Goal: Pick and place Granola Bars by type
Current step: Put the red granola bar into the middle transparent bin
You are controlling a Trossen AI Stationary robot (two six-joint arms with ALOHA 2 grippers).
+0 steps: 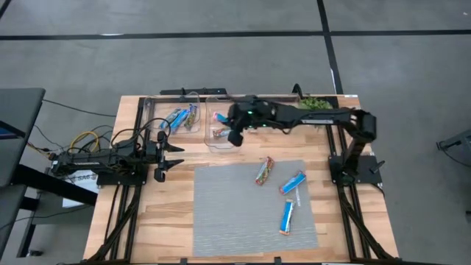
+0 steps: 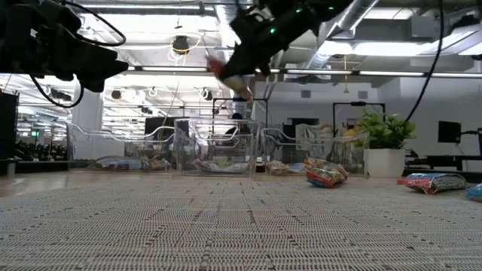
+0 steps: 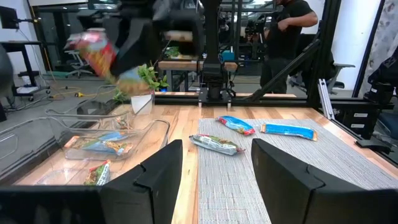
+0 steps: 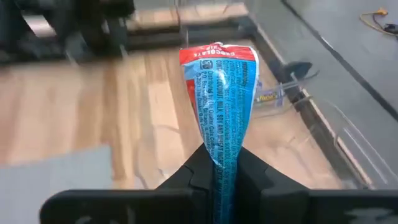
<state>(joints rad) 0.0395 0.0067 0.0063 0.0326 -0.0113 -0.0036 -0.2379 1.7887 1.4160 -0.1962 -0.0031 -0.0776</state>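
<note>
My right gripper [image 1: 235,137] hangs above the near wall of the middle clear bin [image 1: 219,126] and is shut on a blue granola bar with a red end [image 4: 221,81]; the bar shows high over the bins in the low view [image 2: 228,75]. A multicoloured bar [image 1: 264,171] and two blue bars [image 1: 293,182] [image 1: 286,216] lie flat on the grey mat. Blue bars [image 1: 179,118] lie in the left bin, and other bars [image 3: 102,144] lie in the middle bin. My left gripper [image 1: 160,157] waits open by the table's left edge, touching nothing. My right gripper pinches the blue bar between its two fingers at one end of the wrapper [image 4: 224,155]. The rest of the bar sticks out beyond the fingertips, its red end [image 4: 217,55] farthest away. The bar is lifted clear of table and bins, slanting downward in the low view.
Clear bins stand in a row along the table's far side [image 2: 226,147]. A potted green plant [image 1: 315,104] sits at the far right corner. The grey mat [image 1: 228,213] covers the near middle of the wooden table. People stand in the room beyond.
</note>
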